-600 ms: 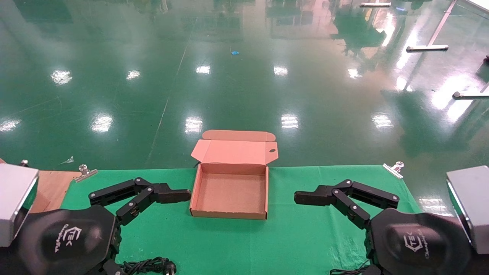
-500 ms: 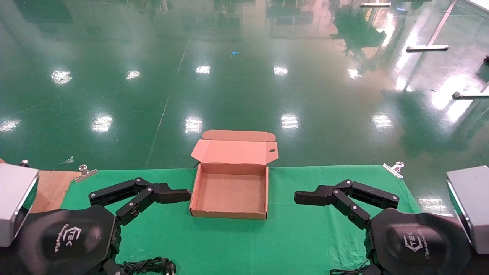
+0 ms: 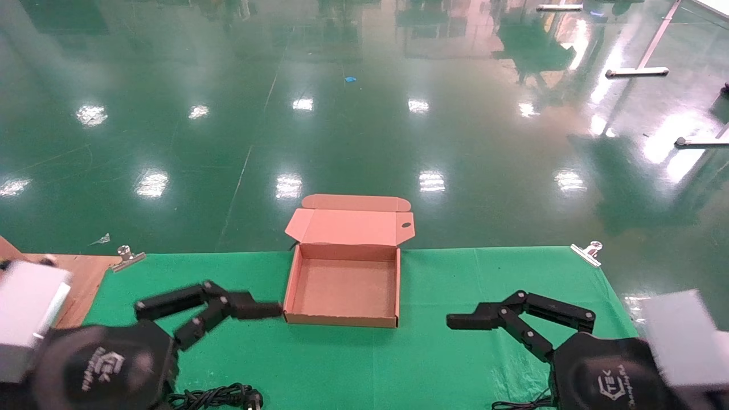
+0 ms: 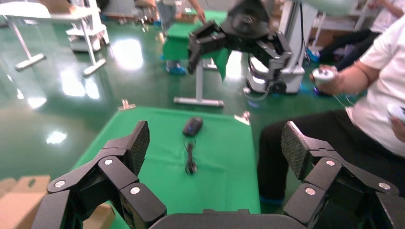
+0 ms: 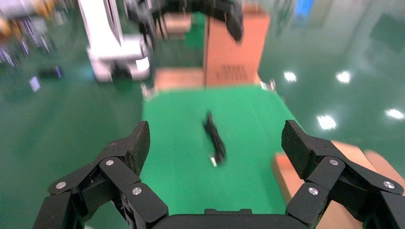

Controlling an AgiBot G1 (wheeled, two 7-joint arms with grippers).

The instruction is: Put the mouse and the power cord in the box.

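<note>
Left gripper (image 4: 215, 143) spread, mouse (image 4: 193, 126) beyond

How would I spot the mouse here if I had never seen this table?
Start at the green cloth. In the left wrist view, the mouse lies on it between the left gripper's open fingers, near the cloth's far edge. It is a small black oval with a thin cable, unlike the thicker, bundled power cord.
</note>
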